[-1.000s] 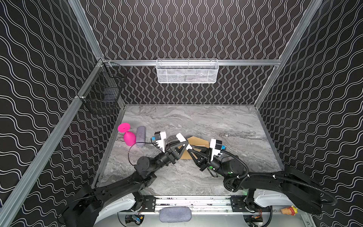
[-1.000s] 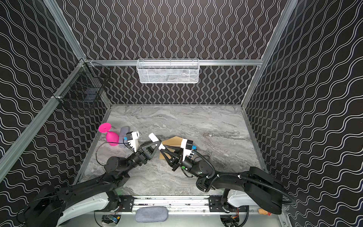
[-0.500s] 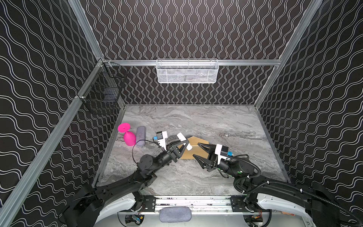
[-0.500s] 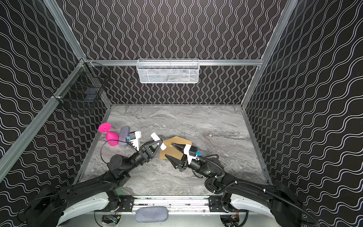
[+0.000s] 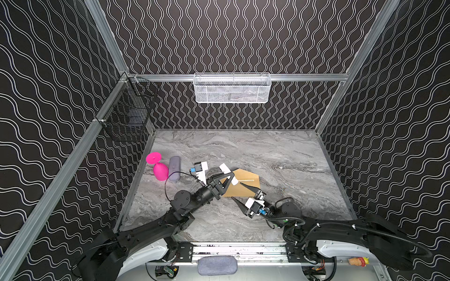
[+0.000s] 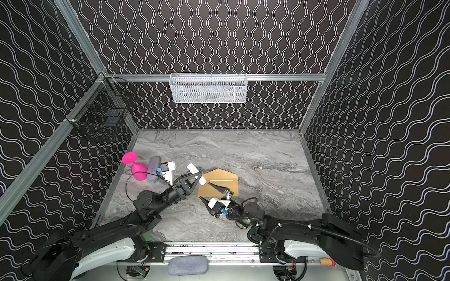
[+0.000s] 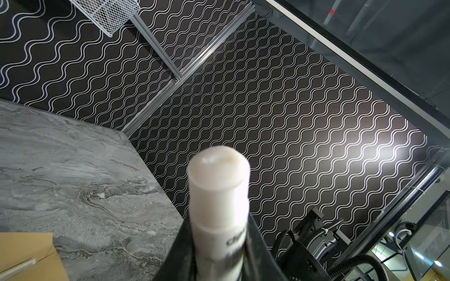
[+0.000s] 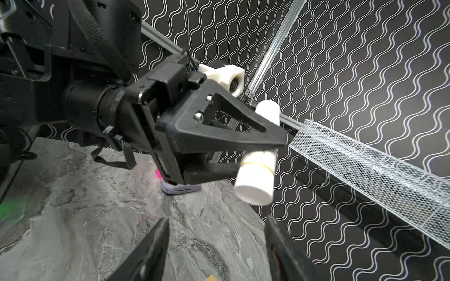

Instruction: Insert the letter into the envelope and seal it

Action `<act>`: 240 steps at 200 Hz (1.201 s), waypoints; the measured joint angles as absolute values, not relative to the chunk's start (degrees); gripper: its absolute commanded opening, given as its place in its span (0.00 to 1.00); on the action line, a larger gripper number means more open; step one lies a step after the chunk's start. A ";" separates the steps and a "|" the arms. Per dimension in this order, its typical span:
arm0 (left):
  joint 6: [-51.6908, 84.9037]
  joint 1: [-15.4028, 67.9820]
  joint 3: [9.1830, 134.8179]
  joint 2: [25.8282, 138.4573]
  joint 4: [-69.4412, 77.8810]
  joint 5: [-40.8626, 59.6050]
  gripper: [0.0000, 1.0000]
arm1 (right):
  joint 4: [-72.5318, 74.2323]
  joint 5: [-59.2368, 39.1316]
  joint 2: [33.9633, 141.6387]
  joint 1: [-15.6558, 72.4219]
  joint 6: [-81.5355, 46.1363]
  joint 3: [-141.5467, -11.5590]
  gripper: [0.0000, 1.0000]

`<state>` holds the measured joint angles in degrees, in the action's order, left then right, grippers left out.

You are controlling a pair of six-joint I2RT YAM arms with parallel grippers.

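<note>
The brown envelope (image 5: 247,175) (image 6: 225,175) lies flat on the marble table, its pointed flap toward the back wall and a thin white strip across it. A corner of the envelope (image 7: 24,255) shows in the left wrist view. The letter is out of view. My left gripper (image 5: 227,176) (image 6: 196,176) (image 7: 218,228) hovers at the envelope's left edge, shut on a white glue stick (image 5: 225,169) (image 7: 219,194) (image 8: 255,177). My right gripper (image 5: 236,191) (image 6: 205,191) (image 8: 216,221) is open and empty at the envelope's near edge, one finger over the paper.
A pink goblet (image 5: 159,169) stands upside down beside a grey case (image 5: 174,167) at the left wall. A white mesh basket (image 5: 232,88) hangs on the back wall and a black wire basket (image 5: 129,116) on the left wall.
My right gripper has opened and come down a little beside the left gripper. The left gripper has stayed shut on the glue stick, almost in place.
</note>
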<state>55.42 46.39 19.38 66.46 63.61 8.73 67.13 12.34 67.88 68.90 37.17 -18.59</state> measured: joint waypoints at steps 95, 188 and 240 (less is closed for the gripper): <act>56.80 46.41 19.42 67.44 65.47 8.78 0.00 | 87.74 26.48 78.65 71.90 43.33 -21.50 0.53; 56.82 46.41 18.81 66.35 66.61 8.73 0.00 | 86.08 24.47 80.86 71.16 40.16 -24.45 0.29; 57.04 46.35 18.72 67.55 68.36 8.12 0.00 | 83.57 23.77 80.14 70.96 35.66 -25.28 0.21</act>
<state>57.04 46.35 18.72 67.55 68.36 8.12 83.57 23.77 80.14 70.96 35.66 -25.28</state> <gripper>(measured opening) 0.249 0.265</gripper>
